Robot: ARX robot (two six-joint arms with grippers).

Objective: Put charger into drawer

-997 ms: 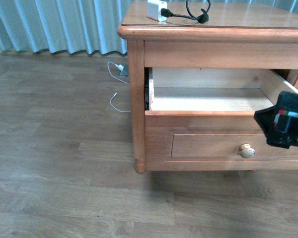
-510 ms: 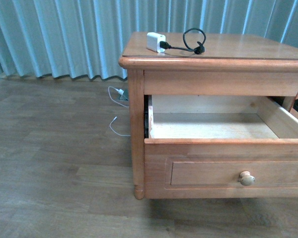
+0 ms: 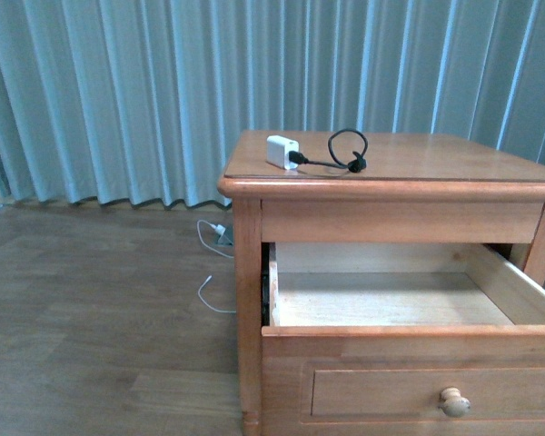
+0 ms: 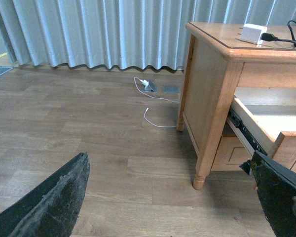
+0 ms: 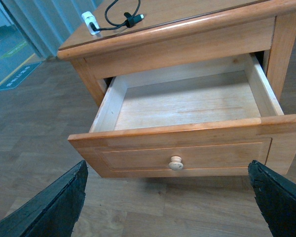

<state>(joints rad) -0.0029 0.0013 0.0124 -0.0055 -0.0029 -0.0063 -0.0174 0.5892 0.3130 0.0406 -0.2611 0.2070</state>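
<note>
The charger (image 3: 283, 152), a small white block with a coiled black cable (image 3: 347, 150), lies on top of the wooden side table (image 3: 436, 168). It also shows as the charger (image 4: 253, 33) in the left wrist view and the charger (image 5: 89, 22) in the right wrist view. The drawer (image 3: 409, 341) stands pulled out, its pale inside bare, with a round knob (image 3: 454, 401) on its panel front. My left gripper (image 4: 172, 197) is open over the floor, left of the table. In front of the drawer (image 5: 187, 148), my right gripper (image 5: 170, 197) is open, near the knob (image 5: 175, 163). Neither arm appears in the front view.
A thin white cable (image 3: 211, 300) with a small plug (image 3: 222, 232) lies on the wooden floor by the curtain (image 3: 118, 91), left of the table. The table leg (image 4: 207, 148) stands close to my left gripper.
The front view has tilted upward, so the table and drawer sit lower in the frame. My right gripper, seen at the right edge a second ago, has left that view.
</note>
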